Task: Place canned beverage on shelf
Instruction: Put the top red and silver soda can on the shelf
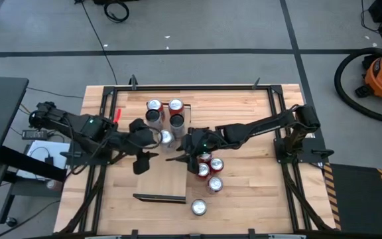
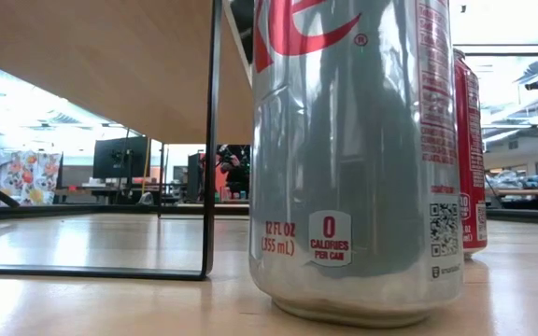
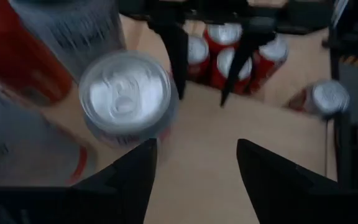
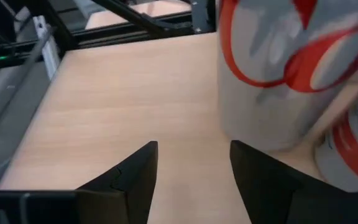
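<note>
Left gripper (image 3: 194,165): you're hovering it, fingers apart and empty, beside the silver can (image 3: 126,96).
Right gripper (image 4: 191,168): you're holding it parted and empty over the shelf (image 4: 117,106).

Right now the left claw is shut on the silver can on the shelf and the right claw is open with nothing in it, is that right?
Not quite. In the left wrist view the left claw is open and empty; the silver can stands on the shelf just ahead of its fingers, not between them. The rest holds: the right wrist view shows the right claw open with nothing in it.
</note>
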Motion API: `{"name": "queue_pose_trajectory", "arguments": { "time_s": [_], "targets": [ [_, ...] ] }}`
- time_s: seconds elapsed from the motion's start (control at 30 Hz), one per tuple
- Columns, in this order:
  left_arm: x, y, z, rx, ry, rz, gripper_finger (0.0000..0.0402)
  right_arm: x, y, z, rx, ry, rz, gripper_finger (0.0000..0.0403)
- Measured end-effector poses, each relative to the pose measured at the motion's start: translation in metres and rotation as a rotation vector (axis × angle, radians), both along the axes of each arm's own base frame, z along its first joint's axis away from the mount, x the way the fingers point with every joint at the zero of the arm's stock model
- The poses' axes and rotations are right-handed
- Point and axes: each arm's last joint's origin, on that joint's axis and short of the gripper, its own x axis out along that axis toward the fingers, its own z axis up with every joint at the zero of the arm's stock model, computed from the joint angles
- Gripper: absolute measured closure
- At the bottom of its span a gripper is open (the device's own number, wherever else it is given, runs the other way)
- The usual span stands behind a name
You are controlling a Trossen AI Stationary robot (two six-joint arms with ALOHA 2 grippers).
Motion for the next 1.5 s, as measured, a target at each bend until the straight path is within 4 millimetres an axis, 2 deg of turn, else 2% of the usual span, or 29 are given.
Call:
{"name": "queue_pose_trajectory", "arguments": {
  "time_s": [0.27, 0.4, 0.53, 0.7, 1.17, 1.5],
  "targets": [
    [0.011, 0.01, 0.008, 0.074, -0.097, -0.026, 0.0094, -0.026, 0.008, 0.029, -0.02, 0.069, 0.02, 0.0192],
    [0.016, 0.018, 0.007, 0.127, -0.091, -0.03, 0.0074, -0.037, 0.01, 0.041, -0.049, 0.064, 0.007, 0.0193],
    [0.022, 0.021, 0.006, 0.195, -0.094, -0.064, 0.0072, -0.043, 0.01, 0.051, -0.06, 0.031, 0.013, 0.0192],
    [0.026, 0.026, 0.003, 0.225, -0.068, -0.07, 0.0072, -0.043, 0.01, 0.051, -0.064, 0.033, 0.011, 0.0192],
    [0.032, 0.042, -0.01, 0.04, 0.036, -0.012, 0.0072, -0.043, 0.015, 0.053, -0.06, 0.008, 0.023, 0.0192],
    [0.032, 0.035, -0.01, 0.053, 0.041, -0.051, 0.008, -0.042, 0.014, 0.053, -0.069, 0.0, -0.015, 0.0192]
  ]
}}
